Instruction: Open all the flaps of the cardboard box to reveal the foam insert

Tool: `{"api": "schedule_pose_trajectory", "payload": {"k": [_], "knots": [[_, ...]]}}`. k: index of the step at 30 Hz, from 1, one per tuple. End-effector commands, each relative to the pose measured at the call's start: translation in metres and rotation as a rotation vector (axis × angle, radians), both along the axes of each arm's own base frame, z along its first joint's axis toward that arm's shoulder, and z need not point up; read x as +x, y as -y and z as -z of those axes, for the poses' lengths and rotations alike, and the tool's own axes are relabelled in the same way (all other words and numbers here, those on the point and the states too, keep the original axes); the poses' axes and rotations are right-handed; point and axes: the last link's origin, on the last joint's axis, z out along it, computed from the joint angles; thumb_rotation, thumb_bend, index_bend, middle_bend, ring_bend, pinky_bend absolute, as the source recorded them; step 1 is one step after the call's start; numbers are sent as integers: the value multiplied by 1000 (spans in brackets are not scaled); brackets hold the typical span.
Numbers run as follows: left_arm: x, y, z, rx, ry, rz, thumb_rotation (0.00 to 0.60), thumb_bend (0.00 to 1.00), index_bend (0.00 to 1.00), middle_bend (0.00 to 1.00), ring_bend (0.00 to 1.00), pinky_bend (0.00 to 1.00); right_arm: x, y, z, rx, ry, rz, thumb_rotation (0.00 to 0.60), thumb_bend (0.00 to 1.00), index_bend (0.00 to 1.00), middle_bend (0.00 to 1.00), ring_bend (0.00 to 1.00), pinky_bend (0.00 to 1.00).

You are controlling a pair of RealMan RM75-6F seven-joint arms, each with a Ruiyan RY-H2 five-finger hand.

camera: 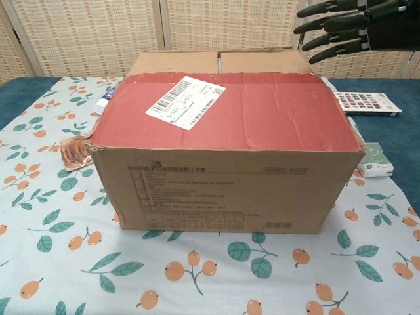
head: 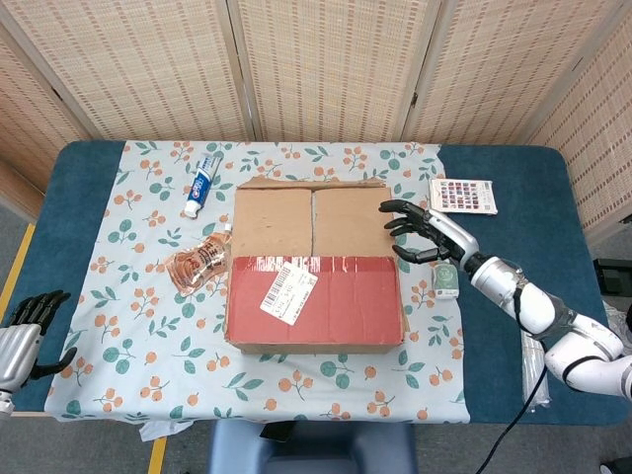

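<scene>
Sitting near the middle of the table (head: 89, 158) on a cloth (head: 118, 296) printed with leaves and orange fruit, the cardboard box (head: 314, 262) had all its top flaps but the far one closed flat. Red tape (head: 346, 296) covered the near half of its top, and a white shipping label (head: 288, 290) lay on that red area, left of centre. The far half showed two bare brown flaps meeting at a seam.

The right hand (head: 423, 233) hovered at the box's far right corner, its dark fingers (head: 400, 207) spread apart and reaching toward the right flap's edge, holding nothing. Whether the fingertips touched the cardboard could not be told from either view; in the chest view that hand (camera: 348, 29) appeared above the box's top, fingers extended and separated.

The left hand (head: 22, 336) hung off the table's near left corner, well apart from the box, fingers loosely parted and empty.

Just beside the box's left side lay a crumpled orange packet (head: 196, 265), and farther toward the far edge a toothpaste tube (head: 200, 185). A small green-and-white carton (head: 446, 279) rested near the box's right side, below the right hand. A flat card with rows of coloured squares (head: 463, 196) lay toward the far right corner.
</scene>
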Motion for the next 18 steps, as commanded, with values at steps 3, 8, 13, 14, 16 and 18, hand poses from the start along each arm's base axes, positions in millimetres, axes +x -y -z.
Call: {"api": "schedule_pose_trajectory", "payload": {"k": [3, 8, 13, 14, 16, 18], "knots": [[1, 0, -1, -28, 36, 11, 600, 385, 103, 108, 76, 0, -1, 2, 5, 43, 20, -33, 600, 445, 149, 155, 248, 267], [-1, 0, -2, 1, 13, 3, 600, 396, 103, 108, 73, 0, -1, 3, 8, 63, 33, -31, 600, 444, 153, 155, 249, 275], [0, 2, -2, 7, 12, 5, 600, 396, 103, 108, 72, 0, 0, 3, 13, 90, 40, -20, 600, 445, 153, 155, 249, 275], [0, 3, -2, 8, 13, 5, 600, 396, 103, 108, 72, 0, 0, 3, 14, 96, 42, -19, 600, 445, 153, 155, 249, 275], [0, 3, -3, 10, 13, 4, 600, 397, 103, 108, 72, 0, 1, 2, 17, 110, 42, -21, 600, 445, 153, 155, 249, 275], [0, 3, -3, 11, 13, 4, 600, 397, 103, 108, 72, 0, 1, 2, 19, 119, 45, -23, 600, 445, 153, 155, 250, 275]]}}
